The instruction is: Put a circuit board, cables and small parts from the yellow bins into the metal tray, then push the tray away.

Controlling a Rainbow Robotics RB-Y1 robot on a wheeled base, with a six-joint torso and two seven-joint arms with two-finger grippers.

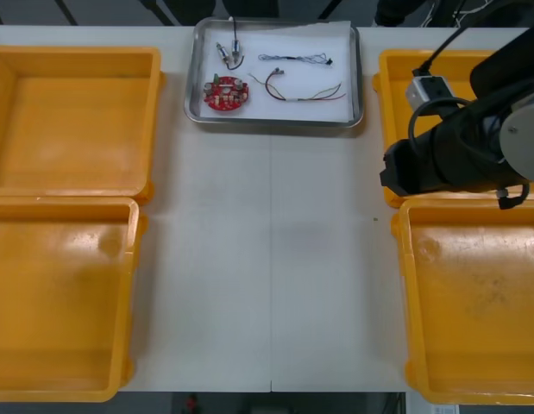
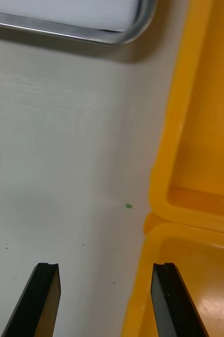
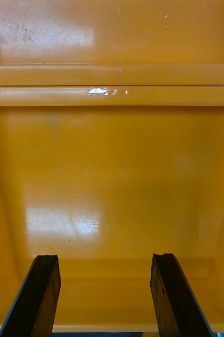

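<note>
Fingers (image 2: pixel 46 295) of the right gripper (image 2: pixel 106 269) stand spread over matte white table (image 2: pixel 64 158), glossy yellow plastic bins (image 2: pixel 196 158) beside; ahead, shiny metal tray (image 2: pixel 90 34) holding round red circuit board (image 1: pixel 226 93), thin cables (image 1: pixel 288 59). Left gripper (image 3: pixel 104 260), likewise spread, above another yellow bin (image 3: pixel 112 174), smooth-floored.

Clearance check, both grippers
Right gripper (image 2: pixel 106 267), fingers apart: bare table (image 2: pixel 59 158) between and ahead of the fingers, open as far as the metal tray (image 2: pixel 98 36) rim; two yellow bins (image 2: pixel 169 131) wall off the side by one finger (their corners meet there). Left gripper (image 3: pixel 105 258), fingers apart, hangs over a bare yellow bin (image 3: pixel 112 174) floor; its far wall and a second bin's rim bar the way ahead.
</note>
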